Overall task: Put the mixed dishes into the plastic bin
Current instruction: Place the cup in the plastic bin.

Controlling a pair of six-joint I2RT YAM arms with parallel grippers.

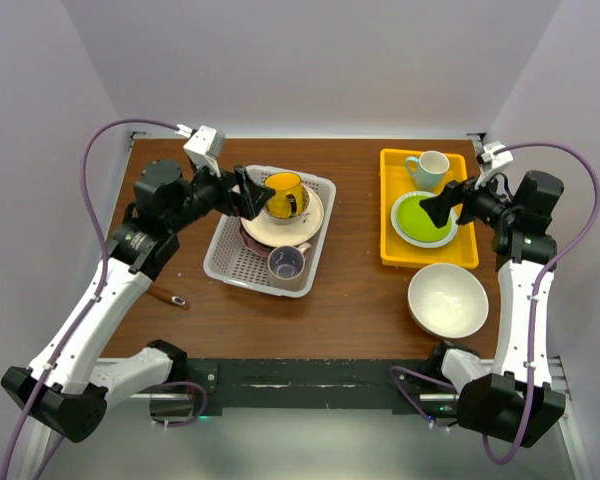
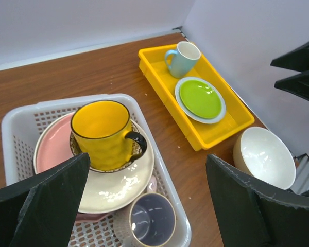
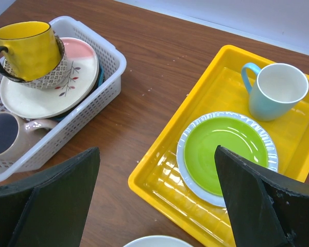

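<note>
The white plastic bin [image 1: 235,265] [image 2: 67,101] [image 3: 118,62] holds stacked plates, pink [image 2: 54,146] under cream [image 2: 118,185]. On them sits a small patterned bowl [image 3: 51,77] with a yellow mug [image 1: 283,195] [image 2: 100,134] inside. A beige mug [image 1: 286,263] [image 2: 149,221] stands in the bin's near corner. The large cream bowl [image 1: 447,299] [image 2: 265,157] rests on the table in front of the tray. My left gripper [image 1: 250,192] [image 2: 148,164] hangs open and empty over the bin. My right gripper [image 1: 438,210] [image 3: 157,154] is open and empty above the tray.
A yellow tray [image 1: 385,210] [image 3: 159,175] at the back right carries a green plate with a pale blue rim [image 1: 420,217] [image 3: 221,149] and a light blue mug [image 1: 430,168] [image 3: 275,90]. A small brown object [image 1: 168,296] lies on the table under the left arm.
</note>
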